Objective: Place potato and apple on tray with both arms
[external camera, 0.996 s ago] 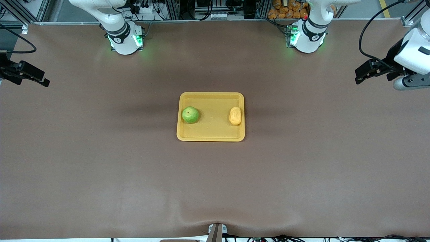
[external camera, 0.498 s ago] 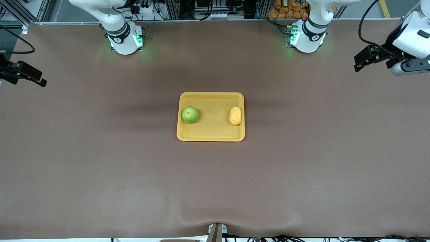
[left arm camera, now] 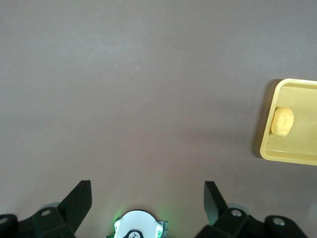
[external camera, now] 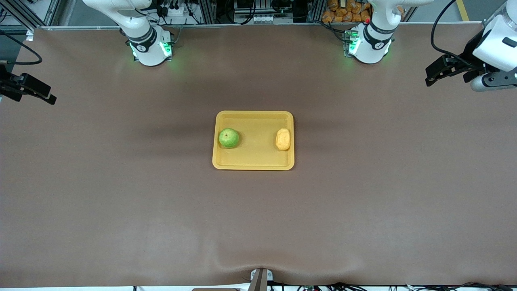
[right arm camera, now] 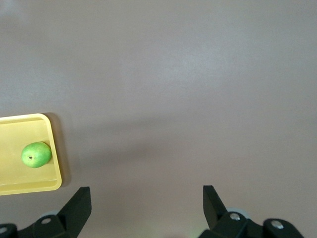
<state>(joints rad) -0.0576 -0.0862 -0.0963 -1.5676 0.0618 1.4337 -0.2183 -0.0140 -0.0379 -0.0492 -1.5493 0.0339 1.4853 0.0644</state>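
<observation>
The yellow-orange tray [external camera: 253, 161] lies at the table's middle. The green apple [external camera: 228, 138] sits in it at the right arm's end, and the potato [external camera: 283, 139] sits in it at the left arm's end. My left gripper [external camera: 430, 79] is open and empty, up over the table's edge at the left arm's end. My right gripper [external camera: 50, 98] is open and empty, up over the table's edge at the right arm's end. The left wrist view shows the potato [left arm camera: 282, 122] on the tray [left arm camera: 290, 154]. The right wrist view shows the apple [right arm camera: 36, 154] on the tray [right arm camera: 29, 185].
The brown table mat [external camera: 258, 226] spreads bare all around the tray. The two arm bases [external camera: 151, 48] [external camera: 369, 46] stand along the table's edge farthest from the front camera. A small bracket [external camera: 260, 279] sits at the nearest edge.
The left gripper has drawn a little toward the table's edge where the arm bases stand, and the right gripper has hardly moved. The apple, the potato and the tray have not moved.
</observation>
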